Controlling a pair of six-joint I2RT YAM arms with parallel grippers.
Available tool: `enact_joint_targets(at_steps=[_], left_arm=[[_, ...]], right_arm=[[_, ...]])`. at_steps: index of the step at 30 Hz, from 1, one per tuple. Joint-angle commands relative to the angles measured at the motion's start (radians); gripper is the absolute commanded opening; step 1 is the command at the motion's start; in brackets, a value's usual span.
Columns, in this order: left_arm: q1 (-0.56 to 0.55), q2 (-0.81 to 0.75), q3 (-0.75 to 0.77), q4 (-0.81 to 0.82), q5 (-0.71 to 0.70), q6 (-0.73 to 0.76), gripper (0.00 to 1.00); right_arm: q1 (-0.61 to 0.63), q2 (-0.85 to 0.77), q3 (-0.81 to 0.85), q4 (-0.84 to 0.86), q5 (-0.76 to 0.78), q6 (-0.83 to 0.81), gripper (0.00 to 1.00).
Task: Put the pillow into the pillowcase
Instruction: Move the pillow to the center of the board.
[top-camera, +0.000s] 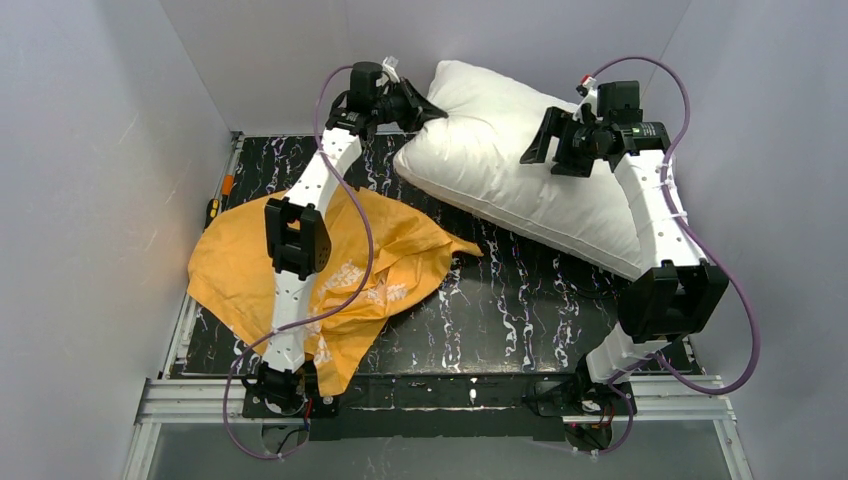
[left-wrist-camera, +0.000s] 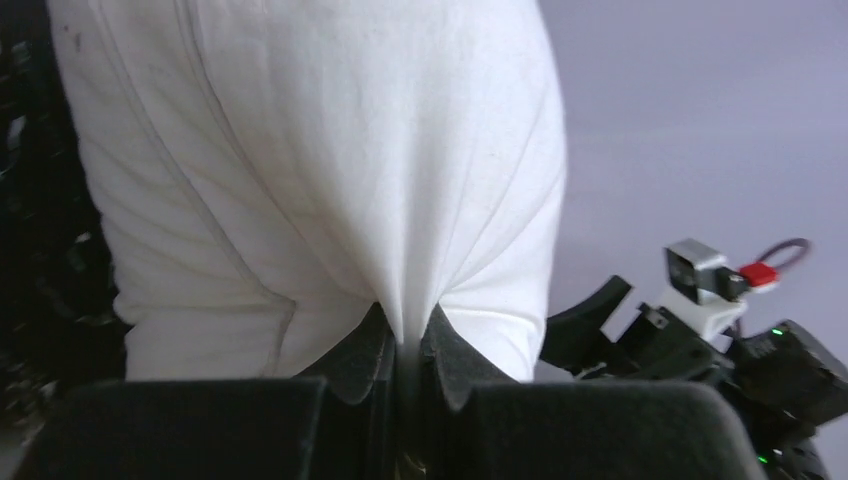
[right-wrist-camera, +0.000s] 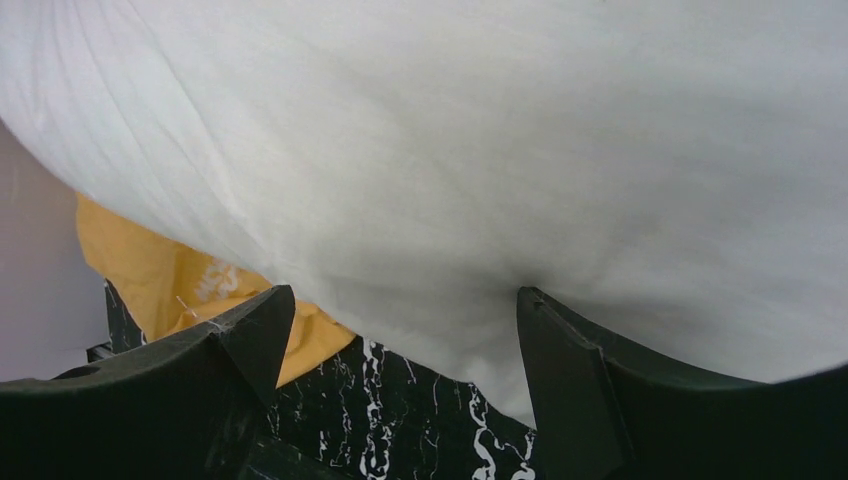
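The left gripper (top-camera: 432, 108) is closed tight on the middle of a short side of the pillow (top-camera: 520, 175). In the left wrist view its two dark fingers (left-wrist-camera: 365, 355) meet with only a thin fold of white cloth pinched between them, and creases fan out from that pinch across the plump body of the pillow just ahead of the gripper. From this side the pillow stretches away toward the right gripper (top-camera: 545, 140), which sits beside the pillow's upper face, near its middle.

The right gripper stands wide open. In the right wrist view its fingers (right-wrist-camera: 255, 335) are spread far apart, and the soft white bulk of the pillow swells down toward the gap between them, brushing the tip of one finger. Nothing is clamped there.

Below the right gripper, under the pillow's edge, a strip of the black, white-veined surface (top-camera: 520, 310) shows, and beyond it a patch of the orange pillowcase (top-camera: 405, 250).

The pillowcase lies crumpled flat on the surface, well behind the left gripper and back toward that arm's base, partly under the left forearm. White lettering shows on its upper side. One pointed corner of it reaches toward the pillow's near edge; whether the two touch I cannot tell.
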Motion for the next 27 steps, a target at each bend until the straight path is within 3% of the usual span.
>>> enact_joint_targets(at_steps=[1, 5, 8, 11, 18, 21, 22, 25, 27], left_arm=[[-0.015, -0.095, 0.139, 0.307, 0.029, -0.177, 0.00], [-0.043, -0.152, 0.123, 0.288, 0.032, -0.171, 0.00], [-0.059, -0.234, 0.026, 0.266, 0.106, -0.168, 0.00], [-0.073, -0.368, -0.178, 0.219, 0.167, -0.157, 0.00], [-0.105, -0.700, -0.707, 0.186, 0.207, -0.128, 0.00], [-0.106, -0.822, -0.858, 0.054, 0.209, -0.005, 0.00], [-0.103, -0.854, -0.882, -0.034, 0.179, 0.055, 0.07], [-0.069, -0.925, -0.940, -0.236, 0.076, 0.165, 0.66], [-0.020, -0.936, -0.962, -0.311, 0.017, 0.183, 0.82]], right_arm=[[-0.001, -0.053, 0.108, 0.031, -0.016, 0.036, 0.92], [-0.003, -0.060, 0.195, 0.073, -0.026, 0.067, 0.98], [-0.005, -0.060, 0.258, 0.100, -0.038, 0.084, 0.98], [-0.004, -0.060, 0.306, 0.122, -0.057, 0.096, 0.98], [-0.005, -0.075, 0.235, 0.216, -0.102, 0.098, 0.98], [-0.003, -0.063, 0.201, 0.225, -0.123, 0.077, 0.98], [-0.002, -0.056, 0.190, 0.229, -0.131, 0.075, 0.98], [0.009, -0.038, 0.156, 0.235, -0.160, 0.076, 0.98], [0.022, -0.024, 0.140, 0.229, -0.175, 0.074, 0.98]])
